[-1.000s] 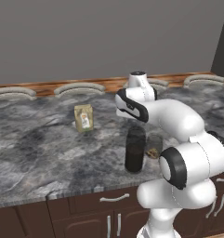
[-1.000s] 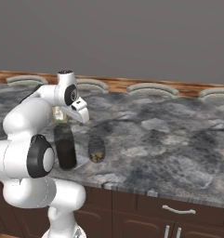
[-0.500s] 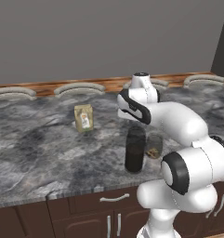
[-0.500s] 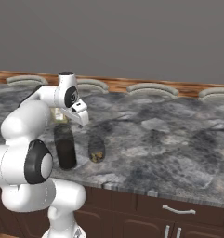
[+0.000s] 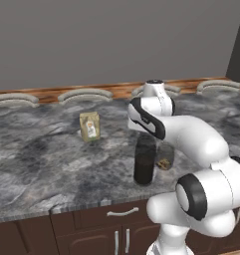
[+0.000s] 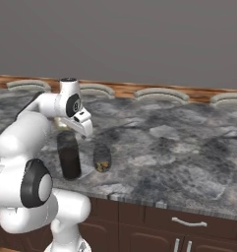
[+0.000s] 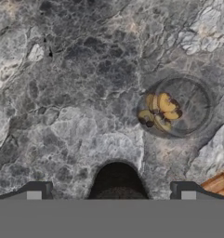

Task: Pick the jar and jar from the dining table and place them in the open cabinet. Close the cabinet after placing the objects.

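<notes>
While the white arm bent over the dining table, its gripper hung above the stone top and looked straight down. Its two dark fingers were spread wide apart, and nothing was between them but air. They touched no jar.

Seen from the hand, the tall jar was right under the gripper at 6 o'clock, in the gap between the two tips, and you could see its dark round top. The short jar sat at about 2 o'clock from there. It was see-through from above, with yellow bits lying in its bottom.

From the left base view, the tall jar stood upright near the front edge of the table, partly behind the arm. The short jar stood just beside it at 3 o'clock, and I could not tell if they touched. A small tan carton stood well apart at about 10 o'clock from the tall jar.

From the right base view, the tall jar was at 9 o'clock of the short jar, with a little gap between them. Both stood straight on the grey stone. Dark brown drawer fronts with silver handles ran under the table top.
</notes>
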